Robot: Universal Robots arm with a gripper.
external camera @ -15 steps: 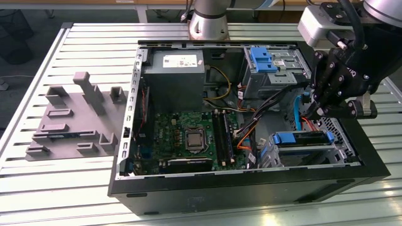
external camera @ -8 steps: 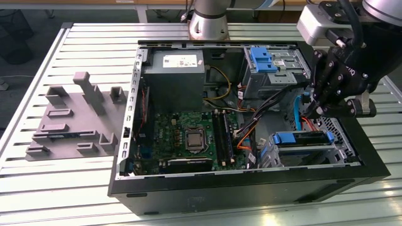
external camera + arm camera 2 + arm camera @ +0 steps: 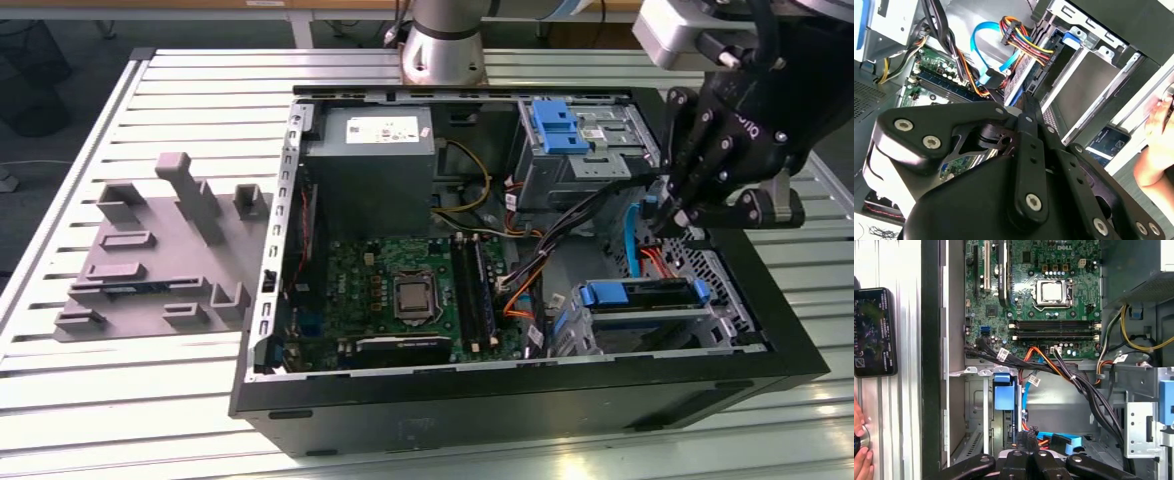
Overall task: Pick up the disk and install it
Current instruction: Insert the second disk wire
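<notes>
The claw is being held shut over the open computer case, and nothing is being seen between its fingers. The disk is being kept in a metal cage inside the case, next to the motherboard and close to the case wall far from the power supply box. From the claw, the disk is lying lower down and nearer that wall. Its blue edge is being shown on top, and its long side seems to be running along that wall, toward the motherboard.
</notes>
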